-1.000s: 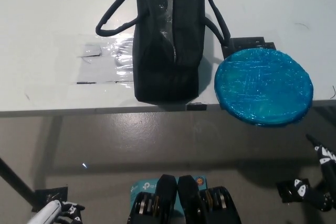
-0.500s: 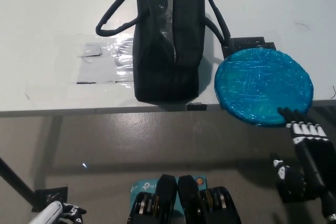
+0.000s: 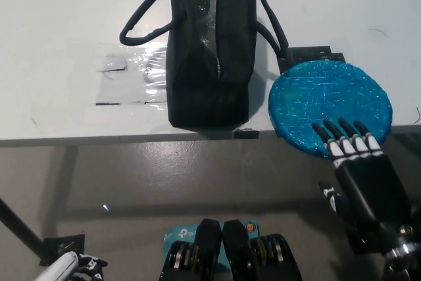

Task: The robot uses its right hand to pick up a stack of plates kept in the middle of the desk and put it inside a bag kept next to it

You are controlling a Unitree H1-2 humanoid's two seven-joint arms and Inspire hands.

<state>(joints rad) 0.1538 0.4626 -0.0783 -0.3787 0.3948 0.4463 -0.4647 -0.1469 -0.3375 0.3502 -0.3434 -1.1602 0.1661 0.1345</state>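
The stack of blue plates (image 3: pixel 330 108), wrapped in slippery film and overhanging the desk (image 3: pixel 59 24) edge beside the black bag (image 3: pixel 210 51), looks stiff, so the right hand (image 3: pixel 358 162), fingers apart, should take its overhanging rim.

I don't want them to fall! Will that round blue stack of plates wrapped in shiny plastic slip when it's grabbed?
Possibly: the round blue plastic-wrapped stack of plates looks glossy, so probably slick. It overhangs the white desk's edge, so a push from the black right hand might tip it.

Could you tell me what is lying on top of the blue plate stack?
The black right robot hand reaches over the plate stack's near edge; contact cannot be confirmed.
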